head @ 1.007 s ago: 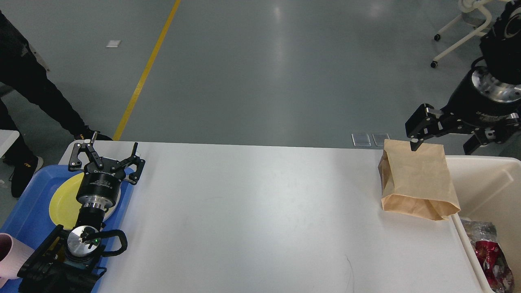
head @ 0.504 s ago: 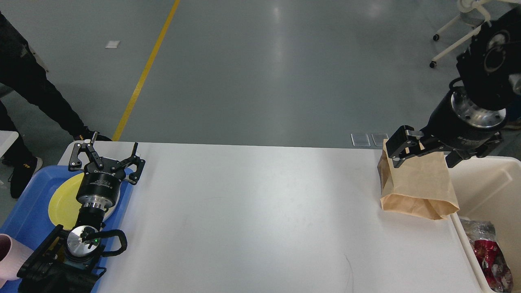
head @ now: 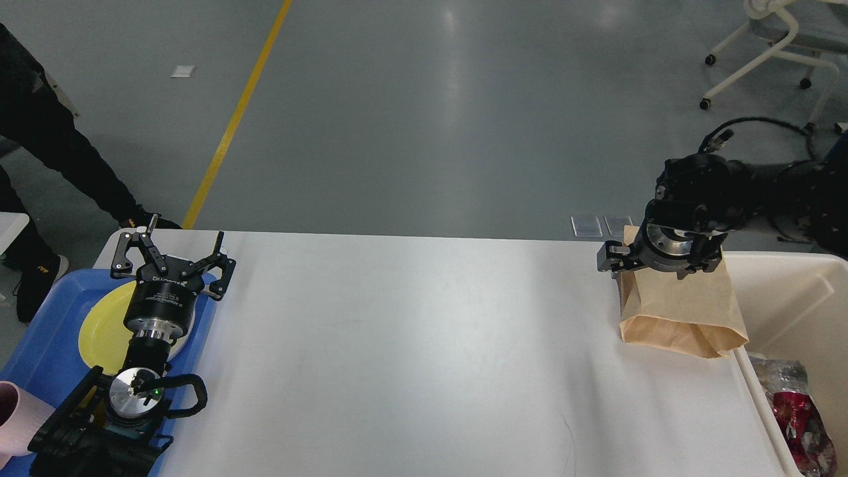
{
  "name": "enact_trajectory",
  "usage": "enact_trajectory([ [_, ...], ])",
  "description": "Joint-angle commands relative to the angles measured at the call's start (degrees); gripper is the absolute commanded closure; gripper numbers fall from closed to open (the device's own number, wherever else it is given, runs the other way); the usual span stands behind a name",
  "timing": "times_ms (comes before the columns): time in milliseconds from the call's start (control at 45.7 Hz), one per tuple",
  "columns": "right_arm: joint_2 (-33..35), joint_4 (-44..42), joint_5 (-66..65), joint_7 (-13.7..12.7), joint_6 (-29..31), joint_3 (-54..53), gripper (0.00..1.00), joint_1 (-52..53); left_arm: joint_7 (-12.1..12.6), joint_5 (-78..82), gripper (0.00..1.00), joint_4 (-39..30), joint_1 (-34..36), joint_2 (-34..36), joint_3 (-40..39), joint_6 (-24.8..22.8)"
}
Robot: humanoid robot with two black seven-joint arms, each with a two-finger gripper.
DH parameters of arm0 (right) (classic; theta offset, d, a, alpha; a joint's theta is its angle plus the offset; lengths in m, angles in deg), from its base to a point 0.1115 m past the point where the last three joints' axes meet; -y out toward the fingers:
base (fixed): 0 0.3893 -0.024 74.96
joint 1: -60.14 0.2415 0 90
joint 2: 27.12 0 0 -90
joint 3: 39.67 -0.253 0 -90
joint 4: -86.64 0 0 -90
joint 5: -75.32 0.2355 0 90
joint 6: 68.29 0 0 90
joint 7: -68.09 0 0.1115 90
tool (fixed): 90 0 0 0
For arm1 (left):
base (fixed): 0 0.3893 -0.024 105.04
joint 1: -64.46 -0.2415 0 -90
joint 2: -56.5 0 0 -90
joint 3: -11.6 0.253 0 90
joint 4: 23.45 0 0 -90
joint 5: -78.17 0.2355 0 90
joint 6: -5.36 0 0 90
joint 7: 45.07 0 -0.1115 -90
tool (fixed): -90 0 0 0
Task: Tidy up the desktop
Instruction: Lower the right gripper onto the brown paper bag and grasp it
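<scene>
My right pincer point(head: 652, 265) sits over the top of the brown paper bag point(head: 679, 311) at right of frame, end-on, so I cannot tell its opening. Left pincer point(head: 173, 260) hangs spread wide over the blue tray point(head: 40, 344), lower left. The bag stands on the white bench point(head: 411, 351) beside the cream bin point(head: 788, 298); a shallow pinch could crumple or tip it.

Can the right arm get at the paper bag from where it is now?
Probably yes. The right gripper hangs right over the top edge of the paper bag, which stands on the desktop beside the bin. Nothing lies between them. Its fingers point away, so their spread is unclear.
</scene>
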State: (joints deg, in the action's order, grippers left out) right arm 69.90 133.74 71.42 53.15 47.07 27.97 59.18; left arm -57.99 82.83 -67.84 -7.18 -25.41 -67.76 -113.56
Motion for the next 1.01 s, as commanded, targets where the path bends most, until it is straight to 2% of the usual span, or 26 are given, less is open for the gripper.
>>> enact_trajectory([
  [0, -4.8, -12.5, -0.1, -0.1, -2.9, 0.1, 0.01, -11.0, 0.0, 0.0, 0.04, -0.1, 0.0, 0.0, 0.0, 0.0],
  [88, -5.6, -18.7, -0.8, -0.6, -4.3, 0.5, 0.02, -16.3, 0.0, 0.0, 0.04, -0.1, 0.0, 0.0, 0.0, 0.0],
  [241, -5.6, -22.2, -1.9, -1.6, -6.4, 0.8, 0.03, -20.7, 0.0, 0.0, 0.04, -0.1, 0.0, 0.0, 0.0, 0.0],
  [350, -5.5, -22.6, -3.2, -4.5, -8.0, 0.8, 0.05, -21.2, 0.0, 0.0, 0.04, -0.1, 0.0, 0.0, 0.0, 0.0],
  [657, -5.4, -22.6, -5.0, -5.1, -9.2, 1.0, 0.09, -23.6, 0.0, 0.0, 0.04, -0.1, 0.0, 0.0, 0.0, 0.0],
  [745, -5.5, -22.5, -5.8, -5.1, -10.0, 0.8, 0.19, -25.2, 0.0, 0.0, 0.04, 0.0, 0.0, -0.1, 0.0, 0.0],
  [788, -5.6, -22.5, -5.9, -5.1, -10.3, 0.8, 0.28, -26.2, 0.0, 0.0, 0.04, -0.1, 0.0, 0.0, 0.0, 0.0],
  [942, -5.9, -21.4, -5.8, -5.1, -10.4, 0.2, 0.8, -27.3, 0.0, 0.0, 0.04, 0.0, 0.0, 0.0, 0.0, 0.0],
  [964, -5.9, -20.6, -5.7, -5.0, -10.4, -0.1, 0.92, -27.2, 0.0, 0.0, 0.04, 0.0, 0.0, 0.0, 0.0, -0.1],
  [985, -5.8, -20.0, -5.7, -5.0, -10.5, -0.1, 1.0, -27.0, 0.0, 0.0, 0.04, 0.0, 0.0, 0.0, 0.0, 0.0],
])
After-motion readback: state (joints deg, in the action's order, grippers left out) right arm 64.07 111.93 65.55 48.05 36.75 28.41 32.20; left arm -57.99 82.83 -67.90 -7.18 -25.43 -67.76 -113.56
